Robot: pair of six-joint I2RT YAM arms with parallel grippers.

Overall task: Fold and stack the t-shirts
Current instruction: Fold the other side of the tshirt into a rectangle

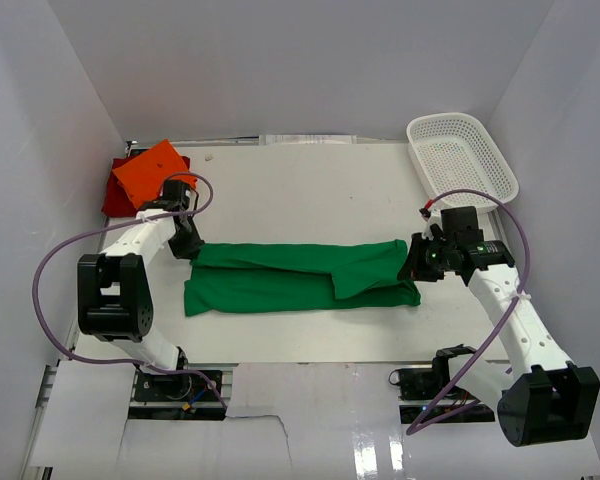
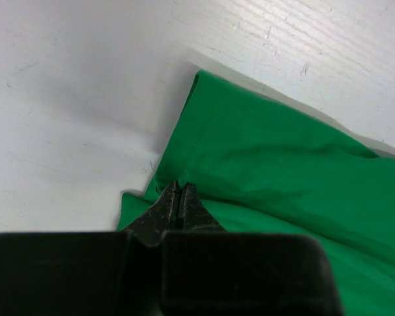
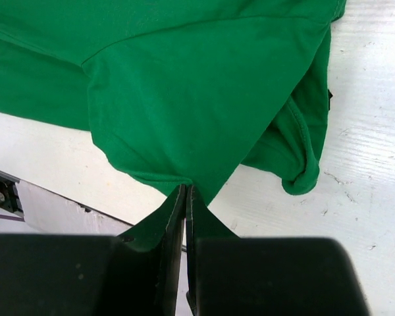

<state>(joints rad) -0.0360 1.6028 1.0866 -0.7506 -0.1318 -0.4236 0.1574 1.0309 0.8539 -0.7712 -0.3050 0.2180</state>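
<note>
Left wrist view: left gripper [image 2: 179,192] pinched tight on the edge of the green t-shirt [image 2: 283,171], and in the right wrist view the right gripper [image 3: 185,192] is clamped the same way on its other end. From the top, that shirt lies as a long folded band across the table [image 1: 300,185] between the arms. The orange t-shirt [image 1: 152,170] sits on the dark red t-shirt [image 1: 113,198] in the far-left corner, white basket [image 1: 460,160] far right.

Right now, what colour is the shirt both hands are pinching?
The t-shirt is bright green, clearest in the top external view.
</note>
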